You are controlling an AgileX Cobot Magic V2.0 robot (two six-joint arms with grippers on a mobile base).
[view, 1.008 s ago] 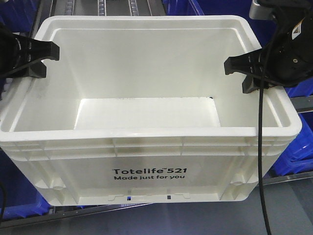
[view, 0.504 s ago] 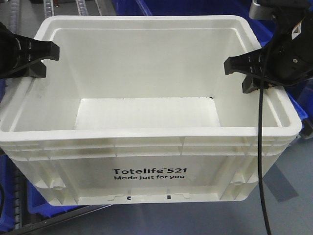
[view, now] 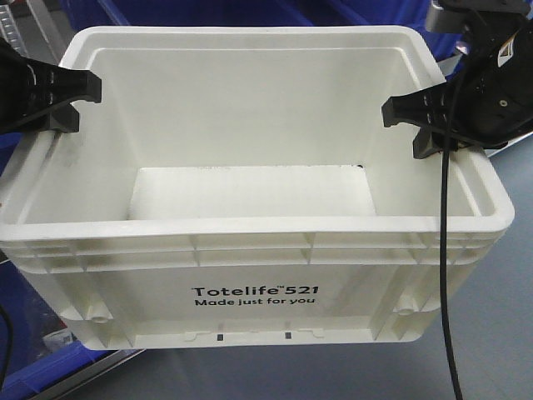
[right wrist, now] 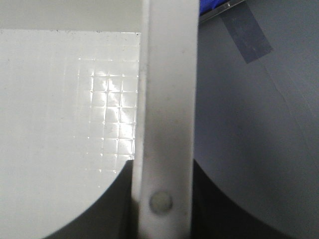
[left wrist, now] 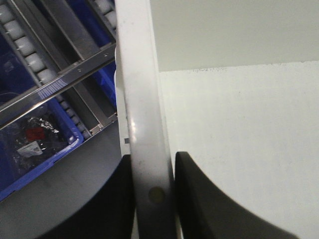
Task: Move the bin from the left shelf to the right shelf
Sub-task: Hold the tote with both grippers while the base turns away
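Empty Totelife bin [view: 250,258] judged rigid, light, slick. Side rims best hold: left gripper [view: 77,103] and right gripper [view: 406,132] jaws were clamped there.

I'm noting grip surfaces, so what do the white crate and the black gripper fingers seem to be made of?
The bin looks like moulded plastic, semi-gloss white: ribbed rim, printed lettering, shiny grid-textured floor. The fingers of the left gripper and right gripper look matte black, hard plastic or rubber; the views cannot settle which.
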